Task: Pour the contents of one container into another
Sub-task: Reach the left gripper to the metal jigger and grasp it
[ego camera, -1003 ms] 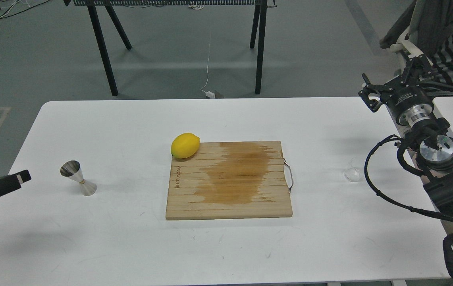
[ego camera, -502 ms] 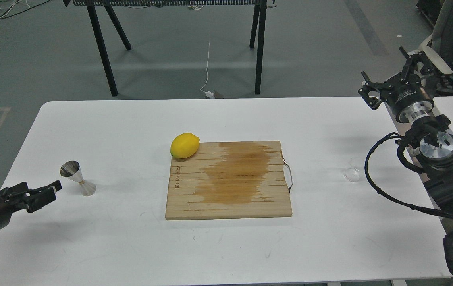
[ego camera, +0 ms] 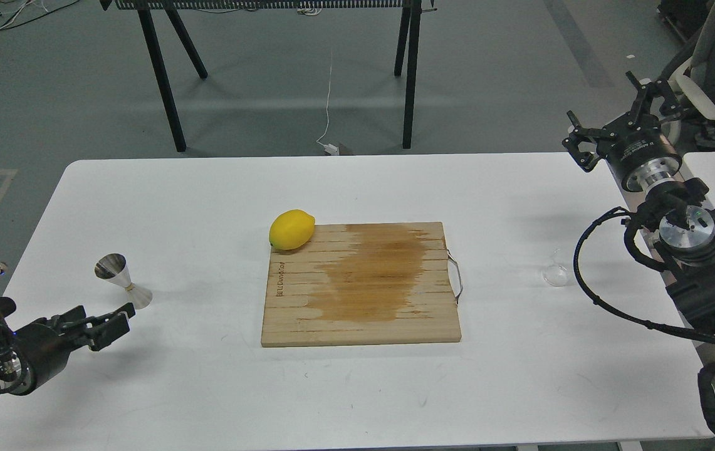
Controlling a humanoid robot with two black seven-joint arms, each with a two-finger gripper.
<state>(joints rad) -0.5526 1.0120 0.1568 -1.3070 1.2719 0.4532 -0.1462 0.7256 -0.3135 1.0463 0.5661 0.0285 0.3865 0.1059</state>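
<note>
The shiny steel jigger [ego camera: 122,282] stands upright on the left part of the white table [ego camera: 207,188]. Just in front of it and slightly to its left, my left gripper [ego camera: 114,322] hovers low over the table; its fingers are a little apart, hold nothing, and do not touch the jigger. The small clear glass cup [ego camera: 556,274] sits on the table's right side, hard to see against the white. My right gripper [ego camera: 608,119] is raised well behind and above the cup, near the table's far right edge, its fingers spread wide and empty.
A wooden cutting board [ego camera: 361,284] with a dark wet stain and a wire handle lies mid-table. A yellow lemon [ego camera: 292,229] rests at its back left corner. Black trestle legs [ego camera: 166,75] stand on the floor beyond the table.
My left arm has come in from the left edge and moved right, toward the front of the jigger. My right gripper has risen slightly. Jigger, cup, board and lemon have not moved.
</note>
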